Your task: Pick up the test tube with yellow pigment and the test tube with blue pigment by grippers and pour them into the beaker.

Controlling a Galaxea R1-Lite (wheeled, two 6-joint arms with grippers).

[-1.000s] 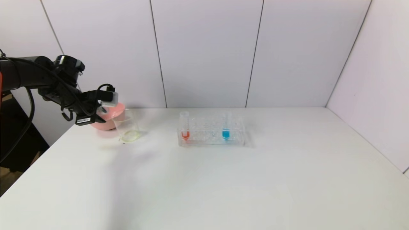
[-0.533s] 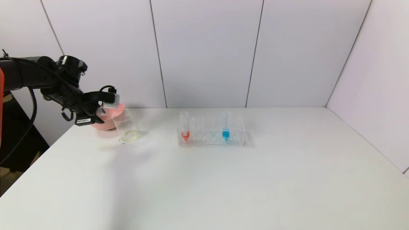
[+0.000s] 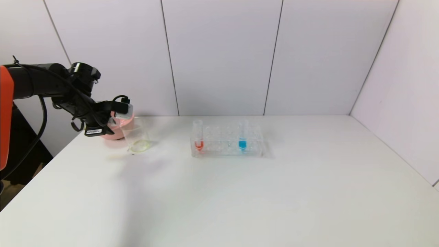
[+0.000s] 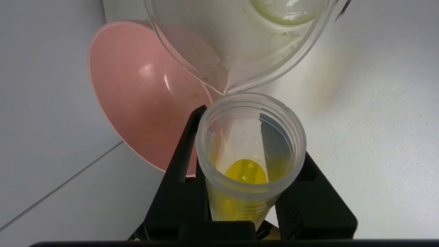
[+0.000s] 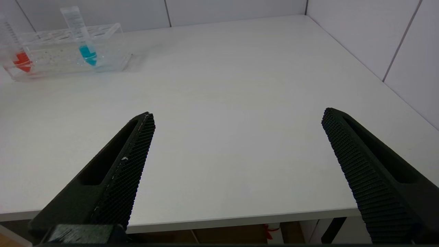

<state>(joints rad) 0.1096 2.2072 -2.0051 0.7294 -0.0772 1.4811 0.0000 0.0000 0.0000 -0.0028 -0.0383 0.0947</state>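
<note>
My left gripper [image 3: 110, 120] [image 4: 245, 171] is shut on the test tube with yellow pigment [image 4: 249, 161], held tilted with its open mouth just at the pouring lip of the beaker [image 3: 136, 136] [image 4: 240, 41]. Yellow liquid sits low in the tube; a thin yellowish film lies on the beaker's bottom. The test tube with blue pigment [image 3: 242, 135] [image 5: 84, 37] stands upright in the clear rack [image 3: 227, 141]. My right gripper [image 5: 236, 144] is open and empty at the table's near edge, out of the head view.
A pink bowl [image 3: 118, 126] [image 4: 147, 99] sits right behind the beaker, under my left gripper. A tube with orange-red liquid [image 3: 198, 136] stands at the rack's left end. The white wall is close behind.
My left arm has moved only slightly, keeping the yellow tube at the beaker's rim. The rack and its tubes have not moved.
</note>
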